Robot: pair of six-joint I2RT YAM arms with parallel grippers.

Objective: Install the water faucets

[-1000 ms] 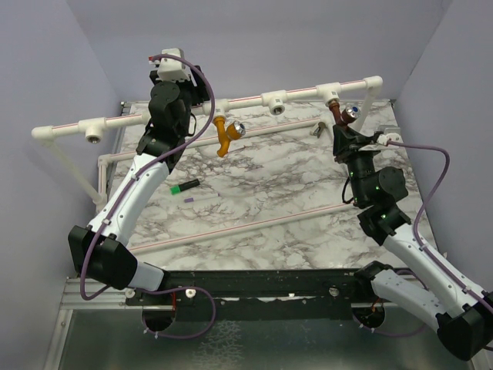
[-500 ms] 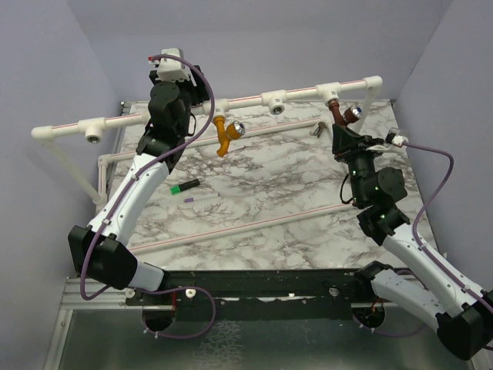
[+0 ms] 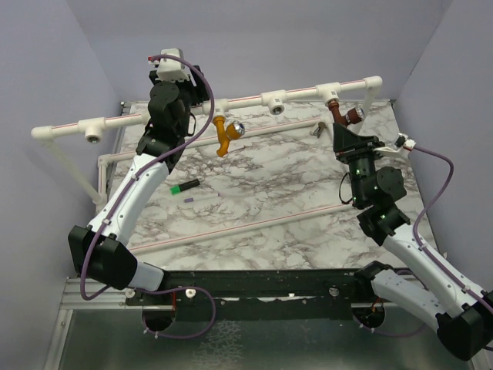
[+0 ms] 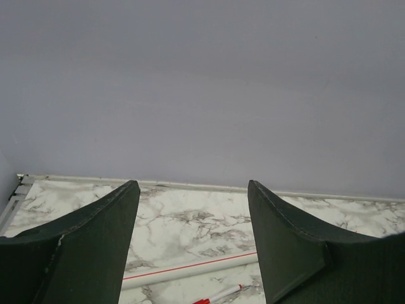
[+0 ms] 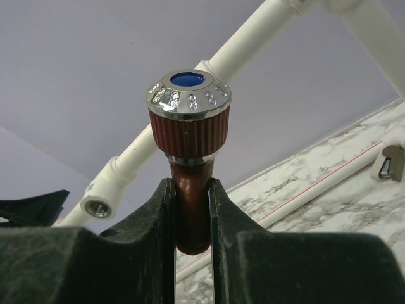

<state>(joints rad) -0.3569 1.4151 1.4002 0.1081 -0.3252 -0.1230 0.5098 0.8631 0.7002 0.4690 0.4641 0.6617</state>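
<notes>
The reddish-brown faucet hangs from the right T-fitting of the white pipe rail. My right gripper is shut on it; in the right wrist view its body sits clamped between the fingers, and its silver knob with a blue cap stands above them. The orange-yellow faucet with a silver knob hangs from the rail left of centre. My left gripper is open and empty, raised at the rail just left of the orange faucet and facing the back wall.
A white pipe rail with several T-fittings spans the back above the marble table. A green marker pen lies at the left centre. Thin white pipes lie on the table. A red-capped pen shows below my left gripper. Greyish-lilac walls enclose the back, left and right sides.
My right wrist has rolled clockwise with the brown faucet in its grip; its cable connector has swung out to the right. The left arm has not moved.
</notes>
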